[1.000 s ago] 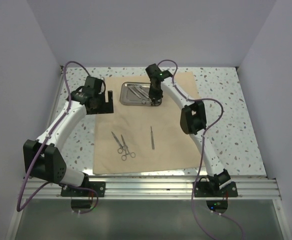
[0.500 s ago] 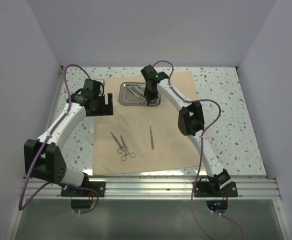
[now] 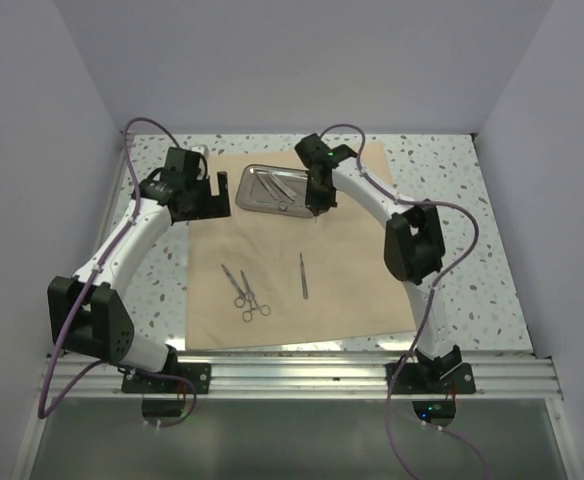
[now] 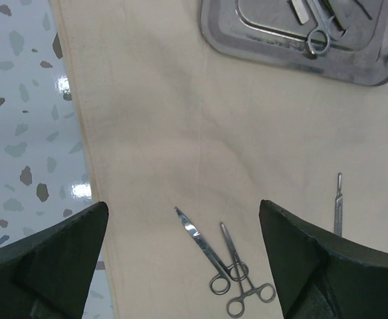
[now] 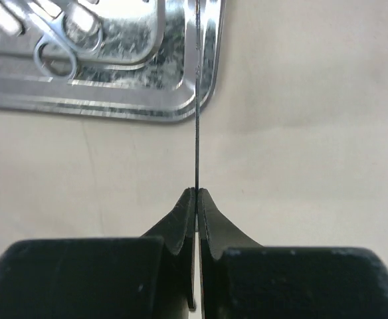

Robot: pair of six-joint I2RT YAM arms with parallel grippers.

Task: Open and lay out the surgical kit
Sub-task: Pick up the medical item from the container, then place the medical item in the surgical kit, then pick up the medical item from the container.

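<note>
Pinched tight in the right gripper point(image 5: 196, 199): a slim steel instrument point(image 5: 197, 100), over the near right corner of the tray point(image 5: 114, 109). Light, stiff, slippery; best gripped mid-handle. Left gripper point(image 4: 184, 219) spread wide over the cloth wrap point(image 4: 147, 133), holding nothing.

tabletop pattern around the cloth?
The tabletop is white with scattered grey-brown flecks, terrazzo-like. It shows best in the left wrist view.
</note>
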